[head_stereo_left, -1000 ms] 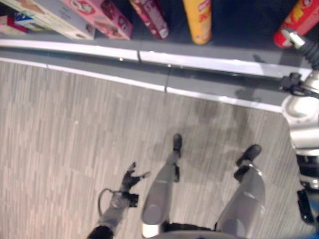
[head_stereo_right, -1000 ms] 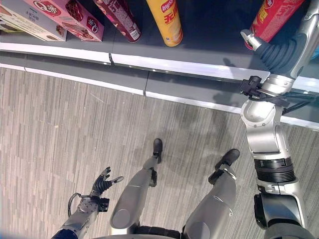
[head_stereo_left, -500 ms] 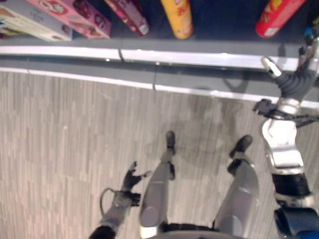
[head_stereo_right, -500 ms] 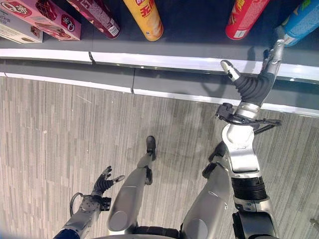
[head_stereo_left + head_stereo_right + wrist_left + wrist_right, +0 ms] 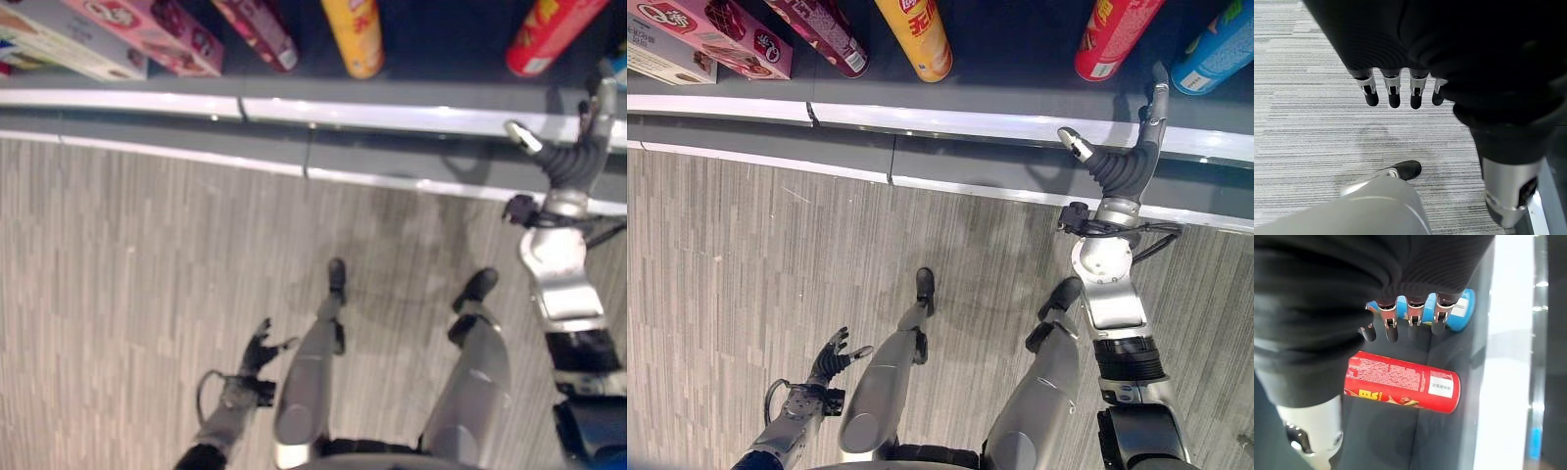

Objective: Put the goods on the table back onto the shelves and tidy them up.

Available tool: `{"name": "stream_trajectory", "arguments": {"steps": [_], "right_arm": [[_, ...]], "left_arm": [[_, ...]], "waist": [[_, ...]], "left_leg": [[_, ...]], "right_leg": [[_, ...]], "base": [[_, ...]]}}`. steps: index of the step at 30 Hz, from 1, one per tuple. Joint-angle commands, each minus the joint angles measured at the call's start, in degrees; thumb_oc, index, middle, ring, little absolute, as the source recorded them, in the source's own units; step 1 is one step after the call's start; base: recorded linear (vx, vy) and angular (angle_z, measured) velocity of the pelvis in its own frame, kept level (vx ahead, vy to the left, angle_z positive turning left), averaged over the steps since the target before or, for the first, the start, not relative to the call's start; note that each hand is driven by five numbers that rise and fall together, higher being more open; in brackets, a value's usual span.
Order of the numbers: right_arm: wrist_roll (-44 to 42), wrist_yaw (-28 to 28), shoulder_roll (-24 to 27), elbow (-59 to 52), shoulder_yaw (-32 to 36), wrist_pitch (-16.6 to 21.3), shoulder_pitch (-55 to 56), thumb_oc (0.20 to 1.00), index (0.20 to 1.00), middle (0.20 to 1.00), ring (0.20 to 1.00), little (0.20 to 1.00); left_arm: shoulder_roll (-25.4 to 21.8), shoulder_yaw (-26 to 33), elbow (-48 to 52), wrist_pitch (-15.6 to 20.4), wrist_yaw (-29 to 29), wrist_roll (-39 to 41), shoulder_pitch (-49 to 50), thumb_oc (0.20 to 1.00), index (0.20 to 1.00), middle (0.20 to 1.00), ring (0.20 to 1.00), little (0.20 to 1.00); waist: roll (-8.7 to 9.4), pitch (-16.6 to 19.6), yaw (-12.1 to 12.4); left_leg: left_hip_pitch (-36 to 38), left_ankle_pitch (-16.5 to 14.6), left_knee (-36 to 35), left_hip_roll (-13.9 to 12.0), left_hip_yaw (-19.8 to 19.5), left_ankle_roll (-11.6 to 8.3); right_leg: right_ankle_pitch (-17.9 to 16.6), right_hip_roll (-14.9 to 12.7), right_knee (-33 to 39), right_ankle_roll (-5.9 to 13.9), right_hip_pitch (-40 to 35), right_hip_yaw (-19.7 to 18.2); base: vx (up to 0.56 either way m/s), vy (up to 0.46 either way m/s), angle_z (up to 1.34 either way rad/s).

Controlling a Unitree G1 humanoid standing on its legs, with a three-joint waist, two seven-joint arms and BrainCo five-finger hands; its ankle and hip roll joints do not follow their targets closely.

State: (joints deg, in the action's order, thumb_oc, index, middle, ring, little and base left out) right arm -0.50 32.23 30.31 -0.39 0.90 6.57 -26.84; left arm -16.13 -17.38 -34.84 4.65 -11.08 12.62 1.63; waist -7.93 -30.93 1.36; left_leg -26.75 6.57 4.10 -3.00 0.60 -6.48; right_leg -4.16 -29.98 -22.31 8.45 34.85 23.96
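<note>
A red can lies on the dark shelf, with a blue can to its right. My right hand is raised in front of the shelf's white edge, just below these two cans. It is open and holds nothing. In the right wrist view its fingers hang relaxed over the red can and the blue can without touching either. My left hand hangs low over the floor, open and empty, its fingers straight.
Further left on the same shelf lie a yellow can, a maroon can and pink boxes. A grey ledge with a white strip runs below the shelf. Grey striped carpet covers the floor.
The view has shifted to the right. My right hand has drawn back from beside the red can to in front of the shelf edge. The left hand has stayed where it was.
</note>
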Motion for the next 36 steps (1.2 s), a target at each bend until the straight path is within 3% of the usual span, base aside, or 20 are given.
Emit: {"name": "stream_trajectory", "arguments": {"steps": [1,13,36], "right_arm": [[3.18,1.35,2.27,0.41,2.54,0.84,-2.71,1.0,1.0,1.0,1.0,1.0],[-0.06,0.78,4.11,5.98,1.46,1.02,-7.97,1.0,1.0,1.0,1.0,1.0],[3.81,2.57,9.23,10.56,0.25,-2.35,-12.68,1.0,1.0,1.0,1.0,1.0]], "left_arm": [[-3.49,0.85,-0.64,0.37,-0.09,1.97,3.23,1.0,1.0,1.0,1.0,1.0],[-3.98,0.66,-0.82,0.49,0.94,2.18,3.43,1.0,1.0,1.0,1.0,1.0],[-4.54,0.49,-1.14,0.78,0.79,2.19,3.35,1.0,1.0,1.0,1.0,1.0]], "waist": [[0.24,1.14,1.71],[-0.49,1.16,2.74],[-1.1,1.18,3.92]], "left_leg": [[3.32,-6.92,-2.61,-1.01,-0.93,-1.34],[3.92,-6.75,-3.09,-0.77,-1.17,-1.33],[4.36,-6.49,-3.54,-0.49,-1.51,-1.32]], "right_leg": [[-0.51,-1.23,-2.47,5.72,1.12,-5.4],[-0.37,-1.38,-2.87,5.75,0.79,-5.29],[-0.22,-1.78,-3.43,5.84,0.63,-5.23]], "base": [[0.0,0.0,0.0],[0.0,0.0,0.0],[0.0,0.0,0.0]]}}
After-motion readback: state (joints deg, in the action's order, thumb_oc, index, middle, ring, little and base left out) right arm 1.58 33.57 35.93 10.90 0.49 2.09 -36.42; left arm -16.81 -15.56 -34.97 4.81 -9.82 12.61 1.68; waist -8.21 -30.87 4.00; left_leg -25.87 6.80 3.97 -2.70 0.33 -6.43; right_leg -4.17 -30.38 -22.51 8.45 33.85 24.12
